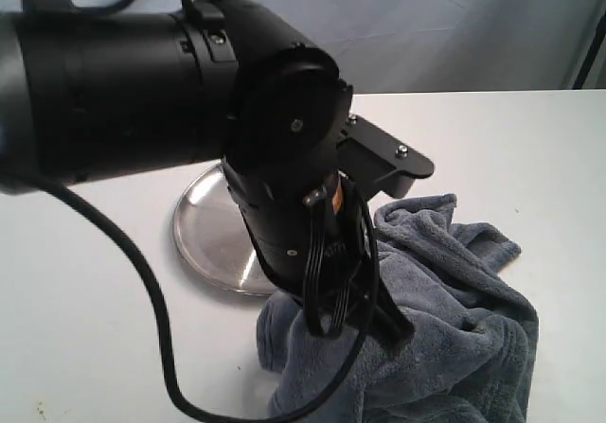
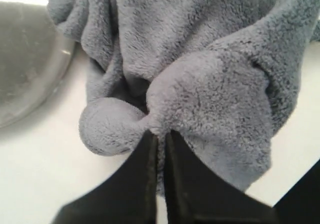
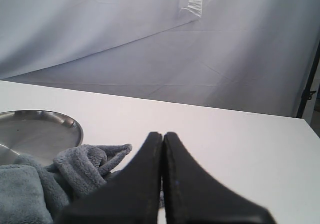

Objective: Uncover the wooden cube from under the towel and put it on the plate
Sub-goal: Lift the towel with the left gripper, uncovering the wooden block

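Note:
The blue-grey towel (image 1: 454, 300) lies bunched on the white table, its edge lapping over the rim of the steel plate (image 1: 204, 234). My left gripper (image 2: 160, 134) is shut on a pinched fold of the towel (image 2: 200, 58), with the plate (image 2: 25, 58) close beside it. In the exterior view the left gripper (image 1: 400, 326) holds the cloth up by its near left part. My right gripper (image 3: 163, 134) is shut with nothing in it, hovering by the towel (image 3: 75, 169), the plate (image 3: 35, 129) beyond. The wooden cube is hidden.
The left arm's thick black body (image 1: 142, 82) fills the upper left of the exterior view, and its cable (image 1: 161, 347) loops down over the table. A grey backdrop cloth (image 3: 150, 43) hangs behind the table's far edge. A black pole (image 3: 311, 78) stands at the right.

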Available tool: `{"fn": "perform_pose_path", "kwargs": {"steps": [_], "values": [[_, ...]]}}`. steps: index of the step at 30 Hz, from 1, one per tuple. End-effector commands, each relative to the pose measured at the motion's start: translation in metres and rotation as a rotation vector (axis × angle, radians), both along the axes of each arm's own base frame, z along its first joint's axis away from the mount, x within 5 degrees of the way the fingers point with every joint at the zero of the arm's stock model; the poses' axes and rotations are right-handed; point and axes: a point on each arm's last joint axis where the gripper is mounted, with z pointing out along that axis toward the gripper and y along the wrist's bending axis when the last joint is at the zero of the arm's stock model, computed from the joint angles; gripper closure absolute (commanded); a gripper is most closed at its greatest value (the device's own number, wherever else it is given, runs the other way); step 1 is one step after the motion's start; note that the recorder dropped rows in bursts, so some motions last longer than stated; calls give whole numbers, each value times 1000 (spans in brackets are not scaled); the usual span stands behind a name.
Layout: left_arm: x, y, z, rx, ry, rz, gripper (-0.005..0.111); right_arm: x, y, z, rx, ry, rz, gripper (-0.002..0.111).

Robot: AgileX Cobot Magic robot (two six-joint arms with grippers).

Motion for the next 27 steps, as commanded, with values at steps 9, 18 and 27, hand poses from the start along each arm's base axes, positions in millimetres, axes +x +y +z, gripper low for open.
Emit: {"fn": "perform_pose_path", "kwargs": {"steps": [9,18,27], "values": [[13,-4,52,-61,-189,-3,107,0,0,0,8,-6,3,108],[35,-4,111,-98,-490,-13,107,0,0,0,8,-6,3,108],[52,-29,121,-281,-739,-126,107,0,0,0,8,-6,3,108]]}}
